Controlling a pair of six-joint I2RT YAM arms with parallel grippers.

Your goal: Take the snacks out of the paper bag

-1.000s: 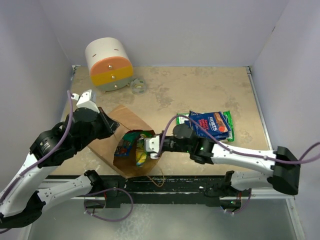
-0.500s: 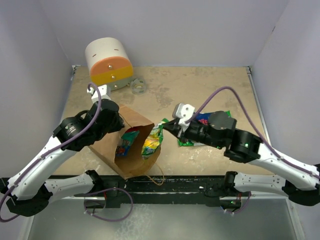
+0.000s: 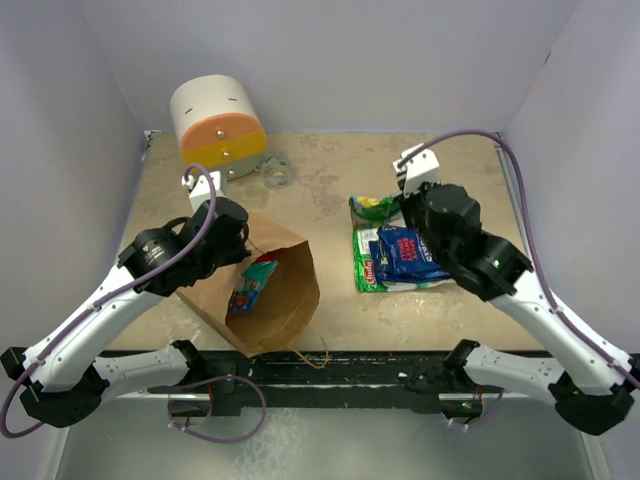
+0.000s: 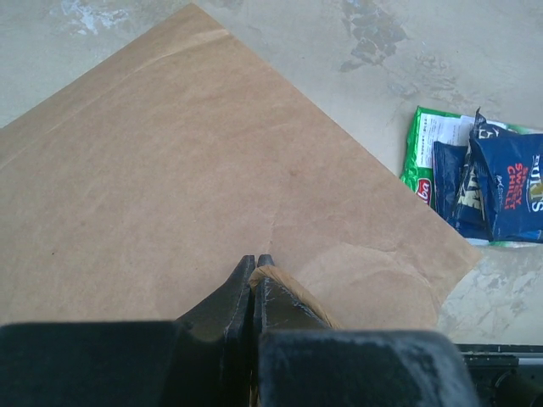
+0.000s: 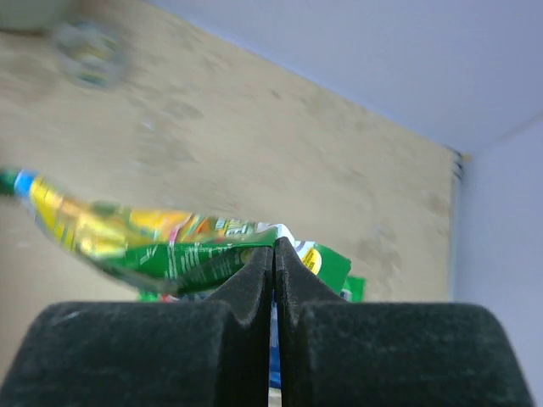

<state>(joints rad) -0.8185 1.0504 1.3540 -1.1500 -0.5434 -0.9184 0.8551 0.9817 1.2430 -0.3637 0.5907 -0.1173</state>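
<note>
The brown paper bag lies on its side left of centre, mouth toward the table's front edge. A teal snack packet shows inside it. My left gripper is shut on the bag's twisted paper handle; the bag's flat side fills the left wrist view. My right gripper is shut on a green and yellow packet, held above the table behind the pile. The right wrist view shows that packet pinched at its edge. A green packet and dark blue packets lie piled at centre right.
A white, orange and yellow cylinder lies at the back left. A small clear ring sits beside it. Grey walls close in the table on the left, back and right. The pile of packets also shows in the left wrist view.
My right gripper drew the green and yellow packet out of the bag's mouth and carried it right and back, past the pile. My left gripper stayed on the bag, which shifted slightly.
</note>
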